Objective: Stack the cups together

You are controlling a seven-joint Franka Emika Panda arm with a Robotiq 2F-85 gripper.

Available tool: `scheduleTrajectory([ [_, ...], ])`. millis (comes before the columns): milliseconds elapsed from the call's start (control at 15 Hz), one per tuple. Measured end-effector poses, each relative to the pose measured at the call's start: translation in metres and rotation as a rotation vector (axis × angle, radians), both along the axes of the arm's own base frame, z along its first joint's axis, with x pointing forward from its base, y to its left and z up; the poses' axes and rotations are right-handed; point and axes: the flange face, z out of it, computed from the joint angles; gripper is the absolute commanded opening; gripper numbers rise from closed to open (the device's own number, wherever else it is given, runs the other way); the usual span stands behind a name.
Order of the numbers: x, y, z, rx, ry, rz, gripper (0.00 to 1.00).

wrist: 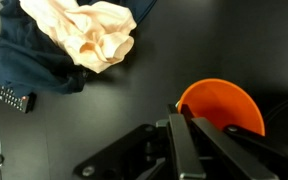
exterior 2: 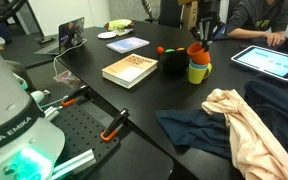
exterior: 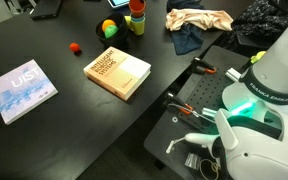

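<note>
Closest to the camera in an exterior view, the white robot base [exterior: 269, 90] is seen at the near edge of the black worktop [exterior: 44, 40], and the arm is cut off by the picture. Over by the far edge, an orange cup [exterior: 136, 9] is held above a yellow-green cup [exterior: 136, 26]. A tan book [exterior: 117, 72] is laid flat near the middle.

In an exterior view, the arm is reached out across the worktop and the gripper [exterior 2: 203, 33] is pointed down at a slant over the cups. The orange cup [exterior 2: 197, 50] is held in the gripper above the yellow-green cup [exterior 2: 199, 72], which is stood upright, just past the tan book [exterior 2: 131, 68].

In the wrist view, the dark fingers [wrist: 179, 145] are seen close together at the bottom, right at the rim of the orange cup [wrist: 221, 108]. The rim is pinched between the fingers. The cup is plain and round, with its mouth turned up. A peach cloth [wrist: 89, 35] is heaped on a dark blue cloth [wrist: 29, 65] well apart from it.
</note>
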Motion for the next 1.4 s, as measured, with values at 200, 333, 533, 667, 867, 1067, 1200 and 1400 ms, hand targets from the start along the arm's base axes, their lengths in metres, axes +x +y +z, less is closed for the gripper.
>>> scheduleTrajectory([
  [200,-0.001,0.002,-0.006,0.018,0.017,-0.017,0.03],
  [333,-0.002,0.004,-0.006,0.029,0.026,-0.027,0.03],
  [533,-0.002,0.006,-0.009,0.051,0.027,-0.043,0.33],
  [667,-0.003,0.005,-0.013,0.06,0.027,-0.051,0.46],
  [867,-0.002,0.001,-0.018,0.064,0.017,-0.057,0.7],
  [1067,-0.002,-0.006,-0.021,0.064,0.001,-0.063,0.92],
  [1200,-0.003,-0.012,-0.021,0.065,-0.007,-0.07,1.0],
  [1400,-0.001,-0.011,-0.019,0.097,-0.026,-0.067,1.0],
])
